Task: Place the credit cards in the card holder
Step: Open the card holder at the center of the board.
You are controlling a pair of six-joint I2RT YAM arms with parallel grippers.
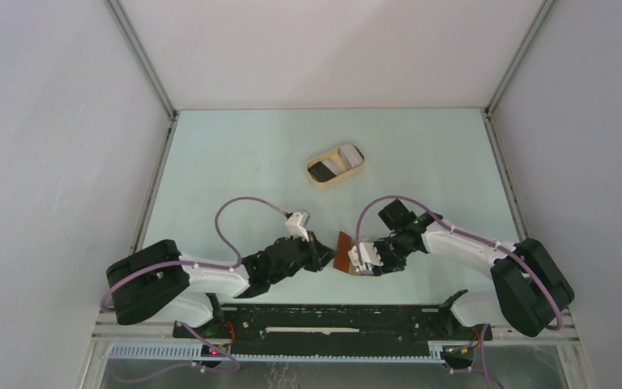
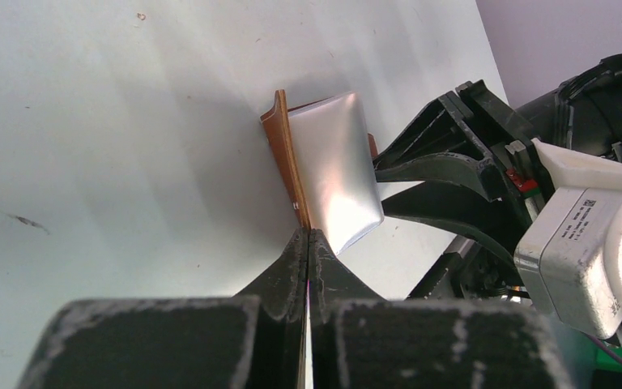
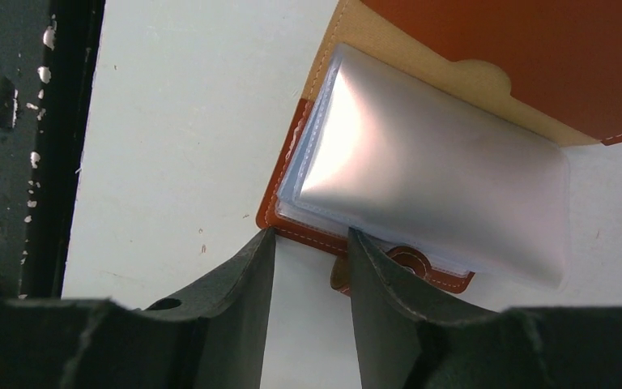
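Reddish-brown leather card holder (image 1: 344, 254) is open near the front edge of the counter (image 1: 243, 154), between the two hands, its clear plastic sleeves (image 3: 437, 178) bulging. Left hand (image 2: 308, 237): fingers pressed together, pinching the edge of one cover flap. Right hand (image 3: 308, 243): fingers spread, tips at the holder's stitched edge beside the snap tab (image 3: 405, 261), gripping nothing. Credit cards (image 1: 334, 164), black and pale, lie in a beige oval tray (image 1: 330, 184) farther back, well apart.

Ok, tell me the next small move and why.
Probably back the open right gripper off the card holder and head for the credit cards in the tray: the left gripper seems to pinch it open, and neither gripper holds a card.
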